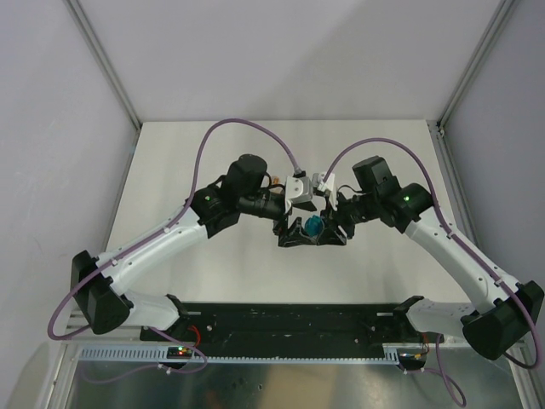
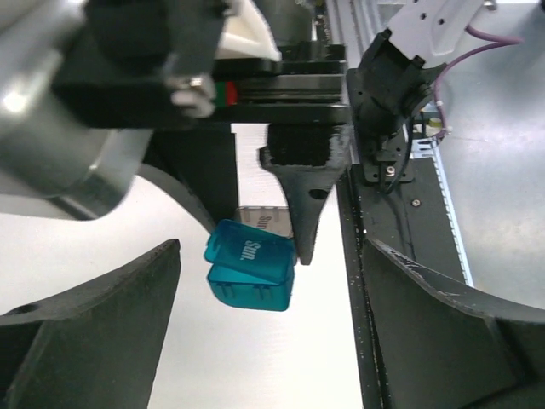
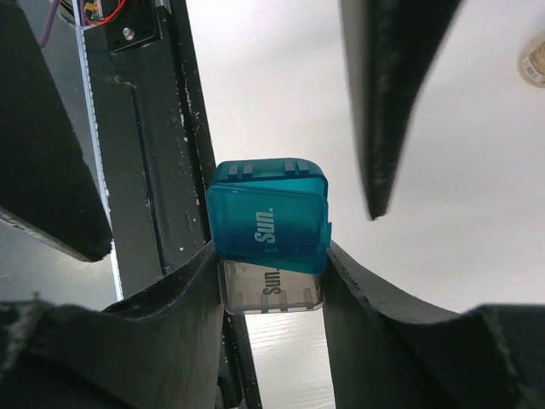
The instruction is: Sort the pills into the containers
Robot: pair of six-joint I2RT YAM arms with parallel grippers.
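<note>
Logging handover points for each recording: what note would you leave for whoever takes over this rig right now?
Left gripper: open, its jaws on either side of the box but touching nothing.
Right gripper: shut on the box, clamped on its grey part, mid-table between the two arms.
Vial and pills: not clearly in view.
Done: the box is picked up. I cannot tell whether it is open or holds any pills.
Left: get the pills into the box and the vial. Judging by the views, none of that can be confirmed as done.
</note>
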